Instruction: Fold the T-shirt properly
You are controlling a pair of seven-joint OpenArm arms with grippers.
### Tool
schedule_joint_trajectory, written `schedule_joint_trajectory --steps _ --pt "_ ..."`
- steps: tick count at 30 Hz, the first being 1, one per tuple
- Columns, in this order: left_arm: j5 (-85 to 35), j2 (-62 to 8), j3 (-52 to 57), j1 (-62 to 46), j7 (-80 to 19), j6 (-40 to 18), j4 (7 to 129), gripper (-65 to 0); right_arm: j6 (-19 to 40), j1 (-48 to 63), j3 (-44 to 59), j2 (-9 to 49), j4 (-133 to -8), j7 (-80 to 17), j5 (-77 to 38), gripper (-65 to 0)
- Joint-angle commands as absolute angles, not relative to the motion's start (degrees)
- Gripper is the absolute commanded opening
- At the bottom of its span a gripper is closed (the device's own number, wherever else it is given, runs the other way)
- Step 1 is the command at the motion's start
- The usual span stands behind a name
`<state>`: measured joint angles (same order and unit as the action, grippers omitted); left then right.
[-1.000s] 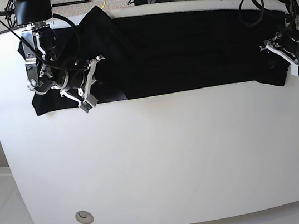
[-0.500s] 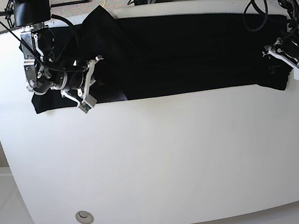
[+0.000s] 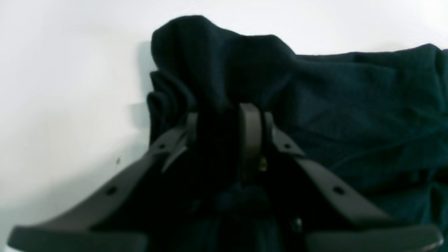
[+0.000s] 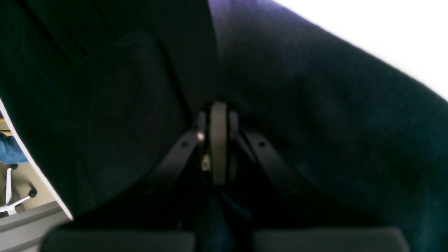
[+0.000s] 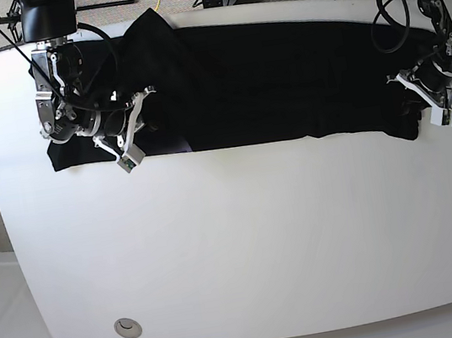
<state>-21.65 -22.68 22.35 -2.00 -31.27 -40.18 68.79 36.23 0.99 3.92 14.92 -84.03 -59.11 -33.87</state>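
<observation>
Left gripper (image 3: 225,126) sits at the T-shirt (image 5: 280,76) corner on the base view's right side; its jaws stand close together with a thick bunch of black cloth pinched between them, the fabric mounding up above the fingertips and spilling off to one side. Right gripper (image 4: 215,140) is at the opposite end of the garment, jaws pressed fully together, dark cloth draped around and over the tips; whether a layer is actually caught between them cannot be told from the wrist view. T-shirt lies as a long black band across the far part of the white table (image 5: 246,242), stretched between the two arms, plain side up, near edge roughly straight, with a raised fold peaking at the far edge near the right arm. Cloth at the left-gripper end is gathered and slightly lifted off the surface.
</observation>
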Motion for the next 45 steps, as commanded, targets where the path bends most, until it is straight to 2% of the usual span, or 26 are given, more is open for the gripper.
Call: schedule_joint_trajectory --steps 1,6,8,10,16,26,30,32,34,38,45 --pt "-20.9 -24.8 23.2 -0.6 -31.8 -40.0 67.6 -43.6 34.6 0.0 3.8 15.4 -83.3 -60.3 -30.2 -65.0" --pt "-20.1 -25.6 23.8 0.7 -31.6 -38.2 64.8 -37.0 33.7 -0.3 3.9 15.5 -82.7 -60.3 -29.7 -65.0" --pt "-19.2 -25.3 23.3 1.6 -30.9 -34.4 63.3 -36.7 33.4 0.6 3.9 15.4 -83.0 -60.2 -29.3 -65.0" --pt "-18.6 -25.3 23.4 1.7 -30.6 -33.2 63.0 -38.7 33.1 0.6 4.0 15.4 -83.1 -60.3 -29.1 -65.0" --pt "-17.3 -25.1 23.4 1.8 -30.1 -32.2 63.0 -42.7 33.1 0.8 4.0 15.4 -83.2 -60.5 -28.9 -65.0" --pt "-13.4 -25.4 23.1 0.9 -27.3 -29.3 64.5 -35.4 33.7 0.6 3.9 15.4 -83.2 -60.3 -29.5 -65.0" --pt "-12.3 -25.3 22.2 -1.6 -28.6 -30.4 70.0 -45.5 33.8 0.7 3.8 15.2 -83.5 -60.1 -30.2 -65.0" --pt "-11.9 -25.2 22.2 -1.9 -29.6 -31.5 71.2 -53.4 33.9 0.8 3.8 15.2 -83.5 -60.1 -30.3 -65.0" --pt "-11.7 -25.2 22.2 -2.3 -30.0 -32.3 71.8 -58.3 33.9 0.8 3.8 15.1 -83.5 -60.1 -30.4 -65.0" --pt "-11.7 -25.5 22.5 -3.4 -29.7 -32.5 71.5 -61.1 34.0 0.4 3.6 15.0 -83.8 -59.3 -31.4 -65.0" --pt "-11.2 -25.8 22.6 -3.5 -28.7 -32.2 69.8 -59.5 34.0 0.3 3.7 14.9 -83.8 -59.4 -31.5 -65.0"
